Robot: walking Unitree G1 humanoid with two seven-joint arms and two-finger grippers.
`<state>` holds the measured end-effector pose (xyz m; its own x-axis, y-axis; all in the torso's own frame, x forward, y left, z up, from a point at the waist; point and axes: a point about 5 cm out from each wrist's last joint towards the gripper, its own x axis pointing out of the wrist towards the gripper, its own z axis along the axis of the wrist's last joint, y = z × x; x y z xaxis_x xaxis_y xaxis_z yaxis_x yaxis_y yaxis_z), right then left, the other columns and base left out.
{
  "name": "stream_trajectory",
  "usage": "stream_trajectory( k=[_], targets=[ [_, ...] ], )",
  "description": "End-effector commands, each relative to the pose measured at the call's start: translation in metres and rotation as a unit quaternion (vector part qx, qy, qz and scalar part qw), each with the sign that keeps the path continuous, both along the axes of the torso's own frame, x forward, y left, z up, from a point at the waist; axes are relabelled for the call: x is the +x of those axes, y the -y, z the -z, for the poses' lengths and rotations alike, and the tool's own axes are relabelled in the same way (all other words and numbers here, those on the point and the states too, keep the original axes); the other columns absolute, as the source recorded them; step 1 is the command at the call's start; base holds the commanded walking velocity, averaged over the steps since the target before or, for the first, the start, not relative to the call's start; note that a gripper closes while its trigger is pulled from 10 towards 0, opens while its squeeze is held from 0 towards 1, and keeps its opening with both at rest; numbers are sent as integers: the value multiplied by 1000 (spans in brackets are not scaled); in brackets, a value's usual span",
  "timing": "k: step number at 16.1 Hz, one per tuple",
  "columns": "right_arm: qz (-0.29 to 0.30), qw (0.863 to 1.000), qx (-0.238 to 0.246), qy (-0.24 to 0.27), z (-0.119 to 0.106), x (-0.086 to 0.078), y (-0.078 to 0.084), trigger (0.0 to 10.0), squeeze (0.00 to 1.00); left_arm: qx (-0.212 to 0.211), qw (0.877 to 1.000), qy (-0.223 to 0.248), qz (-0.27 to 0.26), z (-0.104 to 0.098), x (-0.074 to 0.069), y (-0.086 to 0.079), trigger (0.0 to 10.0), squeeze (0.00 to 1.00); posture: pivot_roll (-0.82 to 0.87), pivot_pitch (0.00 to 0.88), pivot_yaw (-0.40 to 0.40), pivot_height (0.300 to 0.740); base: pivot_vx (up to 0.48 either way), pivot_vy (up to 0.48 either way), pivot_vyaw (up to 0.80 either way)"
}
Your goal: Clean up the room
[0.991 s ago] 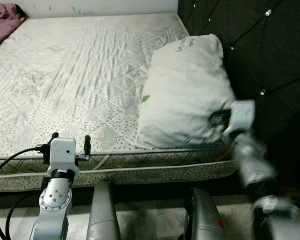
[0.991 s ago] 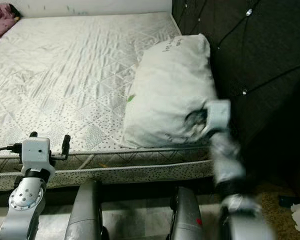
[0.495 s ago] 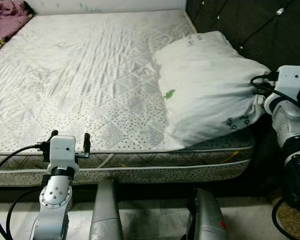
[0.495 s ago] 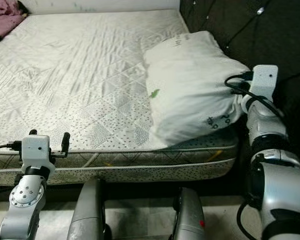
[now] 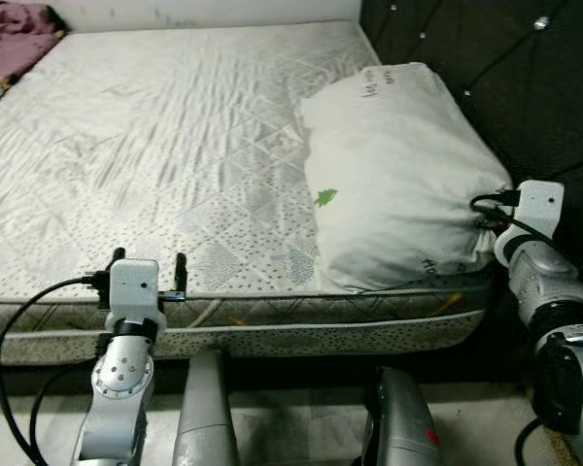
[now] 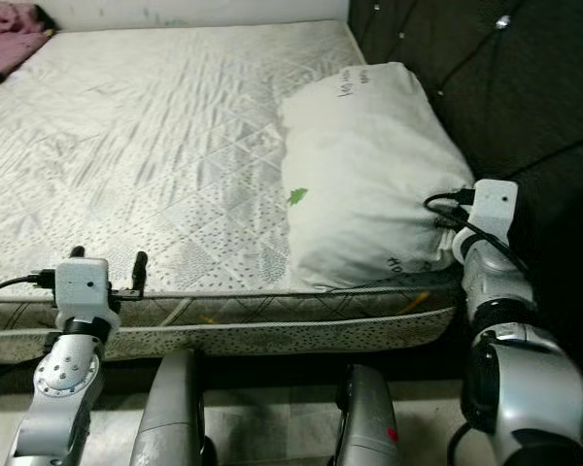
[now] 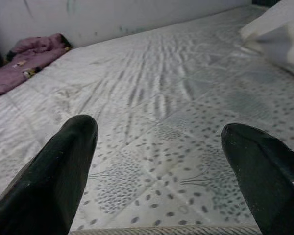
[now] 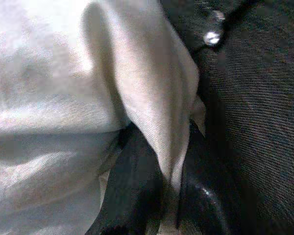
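A white pillow (image 5: 398,175) lies on the right side of the bare quilted mattress (image 5: 175,146), against the dark tufted headboard (image 5: 525,87). My right gripper (image 5: 481,228) sits at the pillow's near right corner, by the mattress edge. In the right wrist view its black fingers (image 8: 137,191) pinch a fold of the pillow's fabric (image 8: 137,83); the gripper (image 8: 169,191) is shut on it. My left gripper (image 5: 148,262) hovers open at the mattress's front edge, left of centre. Its two fingers (image 7: 59,166) stand wide apart over the mattress with nothing between them.
A purple crumpled cloth (image 5: 10,19) lies at the far left corner of the bed, also the purple cloth (image 7: 34,54) by the wall. The headboard rises close on the right. My legs (image 5: 204,408) stand on the pale floor before the bed.
My right gripper has come nearer along the pillow's right side, holding its corner; the pillow now lies flatter against the headboard. The left arm has shifted slightly to the right.
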<state>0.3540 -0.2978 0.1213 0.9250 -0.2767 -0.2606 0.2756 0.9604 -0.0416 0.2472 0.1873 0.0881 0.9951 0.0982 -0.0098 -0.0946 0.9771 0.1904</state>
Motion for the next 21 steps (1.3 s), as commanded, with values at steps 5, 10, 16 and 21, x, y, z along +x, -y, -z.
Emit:
stream_trajectory(
  k=[5,10,16,21],
  targets=[
    [-37,999,15,28,15,0,-28,10000,1000,-22,999,24,-1,-7,1,-5,10000,0,75,0,31,536,0,0,0],
    [-13,996,2,91,19,-12,-50,10000,1000,-20,999,41,6,-17,13,0,10000,0,59,0,40,536,0,0,0],
    [-21,989,-58,134,20,-62,-76,10000,1000,-40,997,71,-1,-29,17,9,10000,0,21,0,29,536,0,0,0],
    [-119,978,7,171,13,-79,-139,10000,1000,-37,997,71,8,-28,11,17,10000,0,23,0,20,536,0,0,0]
  ],
)
